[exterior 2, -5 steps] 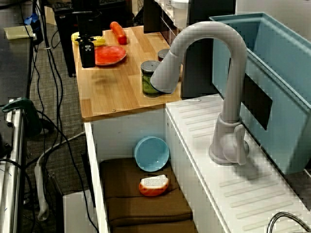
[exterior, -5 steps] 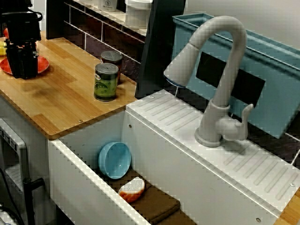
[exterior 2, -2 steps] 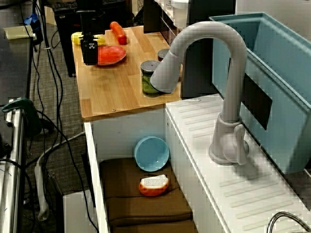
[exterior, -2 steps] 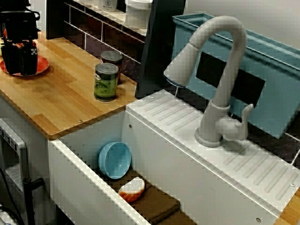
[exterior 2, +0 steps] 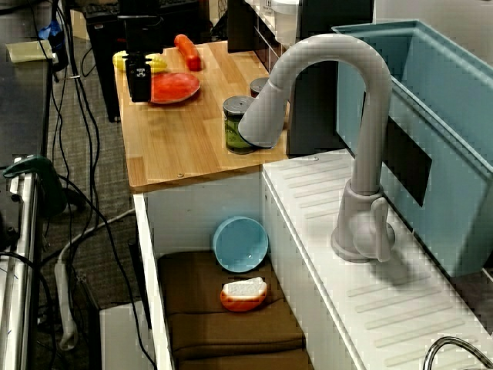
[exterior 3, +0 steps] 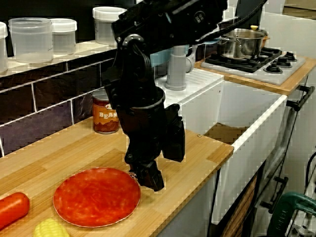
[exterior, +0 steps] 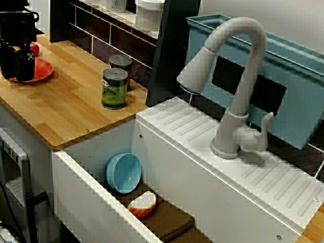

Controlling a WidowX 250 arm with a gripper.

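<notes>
My black gripper point(exterior: 16, 76) hangs fingers-down over the near rim of a red plate point(exterior: 44, 71) at the far end of the wooden counter point(exterior: 66, 109). In the view from the counter's end, the gripper point(exterior 3: 148, 180) hovers just above the wood at the plate's point(exterior 3: 96, 196) right edge, touching nothing. Plate red shows between the fingers, which stand open and hold nothing. The plate is bare. A carrot point(exterior 3: 12, 208) and a yellow corn cob point(exterior 3: 49, 229) lie beside it. In the view along the sink, the gripper point(exterior 2: 139, 96) is left of the plate point(exterior 2: 176, 87).
A green can point(exterior: 115, 88) and a beans can point(exterior 3: 105, 118) stand near the tiled wall. The sink holds a blue bowl point(exterior: 124, 173) and an orange-and-white piece point(exterior: 143, 204) on a brown cloth. A grey faucet point(exterior: 238, 86) and a blue rack point(exterior: 298, 96) are at the right.
The gripper has shifted slightly toward the counter's far end. Nothing else has moved.
</notes>
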